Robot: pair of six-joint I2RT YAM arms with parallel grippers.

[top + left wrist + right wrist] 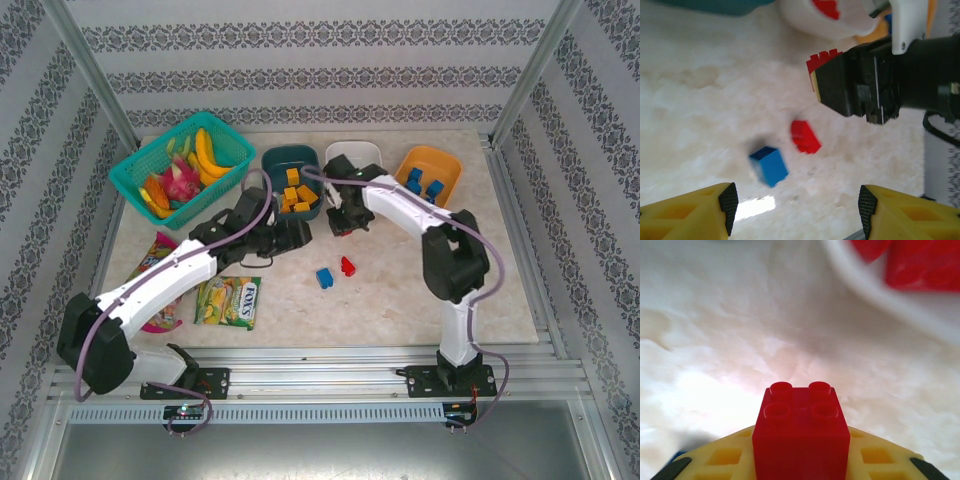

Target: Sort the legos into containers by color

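Note:
My right gripper (345, 222) is shut on a red lego (801, 432), held over the table just in front of the white tub (875, 296), which has red legos (920, 265) in it. In the left wrist view that held red lego (821, 60) sticks out of the right gripper's black body. My left gripper (795, 207) is open above the table, with a loose blue lego (769, 166) and a loose red lego (805, 136) lying ahead of it. The dark teal tub (275, 160) holds orange-yellow legos (293, 195). The orange tub (432, 160) holds blue legos (414, 182).
A bright teal mesh basket (135, 170) of toy fruit stands at the back left. Candy bags (230, 300) lie near the left arm at the front left. The loose blue lego (324, 278) and red lego (347, 266) lie mid-table between the arms.

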